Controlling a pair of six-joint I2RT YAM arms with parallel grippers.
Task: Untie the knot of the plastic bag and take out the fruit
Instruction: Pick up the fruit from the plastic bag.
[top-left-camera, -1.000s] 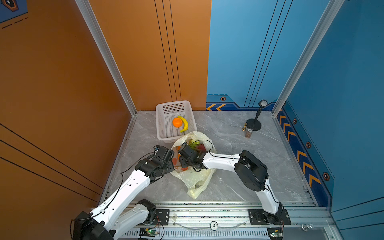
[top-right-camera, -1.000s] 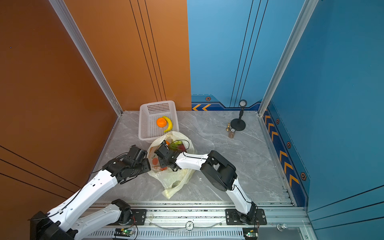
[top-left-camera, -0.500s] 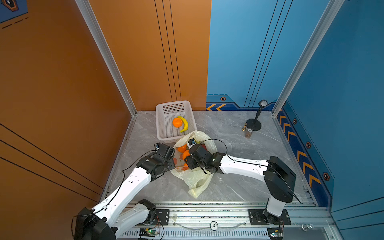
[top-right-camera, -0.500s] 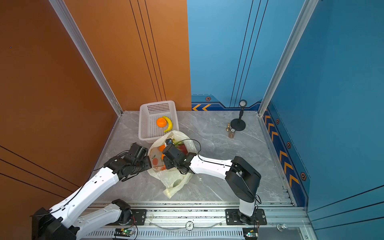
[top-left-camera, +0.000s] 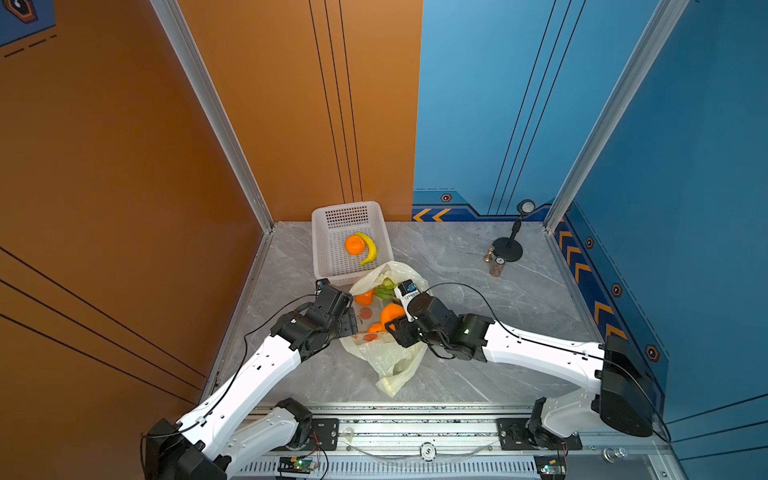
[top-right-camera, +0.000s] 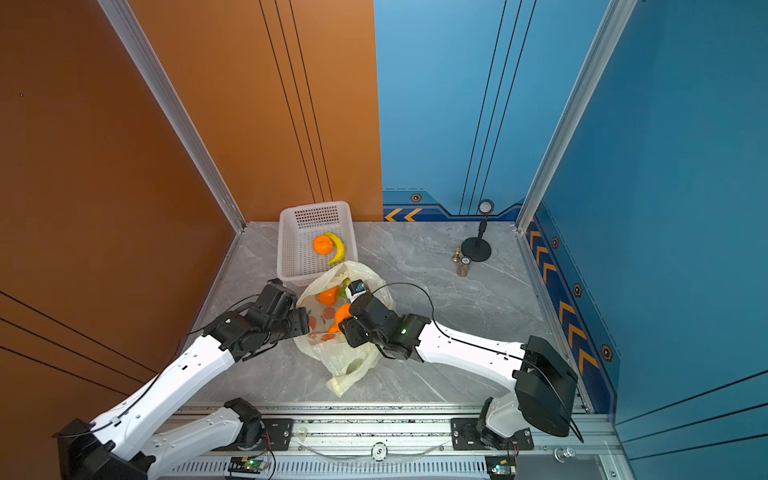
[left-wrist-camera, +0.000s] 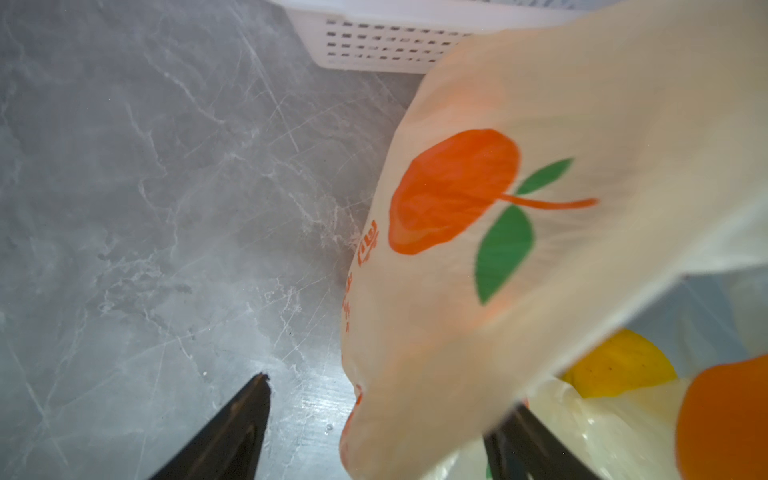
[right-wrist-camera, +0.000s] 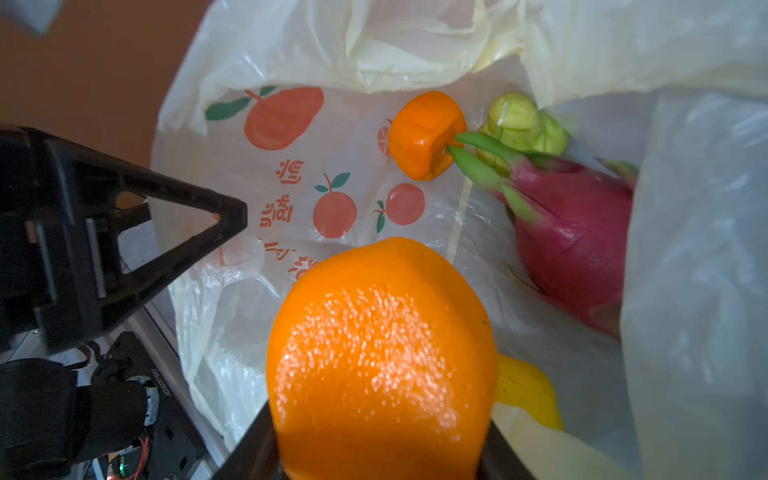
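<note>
The plastic bag (top-left-camera: 390, 361) (top-right-camera: 349, 361) lies on the grey table with its mouth wide open; no knot shows. My right gripper (top-left-camera: 395, 323) (top-right-camera: 345, 322) (right-wrist-camera: 380, 419) is shut on an orange (right-wrist-camera: 382, 353) (top-left-camera: 390, 312) held over the bag's mouth. More fruit lies inside: a small orange (right-wrist-camera: 428, 133), a pink dragon fruit (right-wrist-camera: 573, 232), a green one (right-wrist-camera: 523, 120) and a yellow one (right-wrist-camera: 523, 390). My left gripper (top-left-camera: 353, 321) (top-right-camera: 305, 321) (left-wrist-camera: 390, 395) is open at the bag's left rim, and the printed bag wall (left-wrist-camera: 540, 124) hangs loosely between its wide-apart fingers.
A white basket (top-left-camera: 328, 249) stands just behind the bag and holds an orange (top-left-camera: 354, 244) and a banana (top-left-camera: 369, 249). A black stand (top-left-camera: 510, 249) and a small bottle (top-left-camera: 496, 266) are at the back right. Walls close in the left, back and right sides.
My right gripper has drawn back out of the bag toward the front right with the orange in it. My left gripper's jaws have spread wider at the bag's rim.
</note>
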